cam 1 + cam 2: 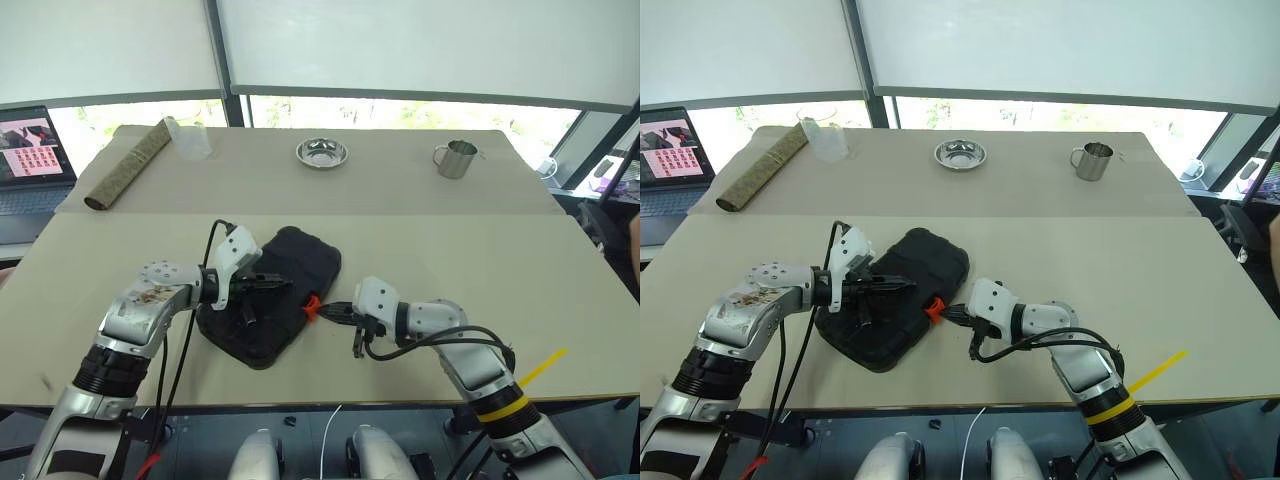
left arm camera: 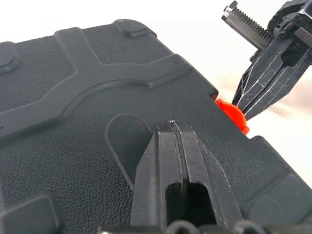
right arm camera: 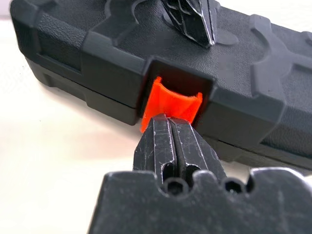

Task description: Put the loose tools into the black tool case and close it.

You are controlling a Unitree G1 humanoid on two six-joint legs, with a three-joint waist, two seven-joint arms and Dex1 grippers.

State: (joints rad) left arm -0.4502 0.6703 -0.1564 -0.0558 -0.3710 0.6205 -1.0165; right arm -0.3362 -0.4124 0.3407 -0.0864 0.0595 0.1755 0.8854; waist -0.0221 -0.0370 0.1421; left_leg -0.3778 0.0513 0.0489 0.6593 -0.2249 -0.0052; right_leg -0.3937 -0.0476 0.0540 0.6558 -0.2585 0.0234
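The black tool case [image 1: 300, 262] lies closed on the table near its front edge, textured lid up. Its small orange latch [image 1: 312, 305] sticks out of the side facing my right arm. My left gripper [image 1: 283, 284] is shut, and its tip presses down on the lid [image 2: 87, 146] near the middle. My right gripper [image 1: 327, 309] is shut too, with its tip against the orange latch [image 3: 171, 101]. The left gripper's tip [image 3: 208, 41] rests on the lid just above that latch. No loose tools lie on the table; they are hidden.
At the table's far side stand a steel bowl [image 1: 321, 152], a steel mug [image 1: 455, 159], a clear plastic cup [image 1: 190, 137] and a rolled brownish mat [image 1: 129, 166]. A laptop [image 1: 33, 155] sits off the far left. A seam runs across the table's middle.
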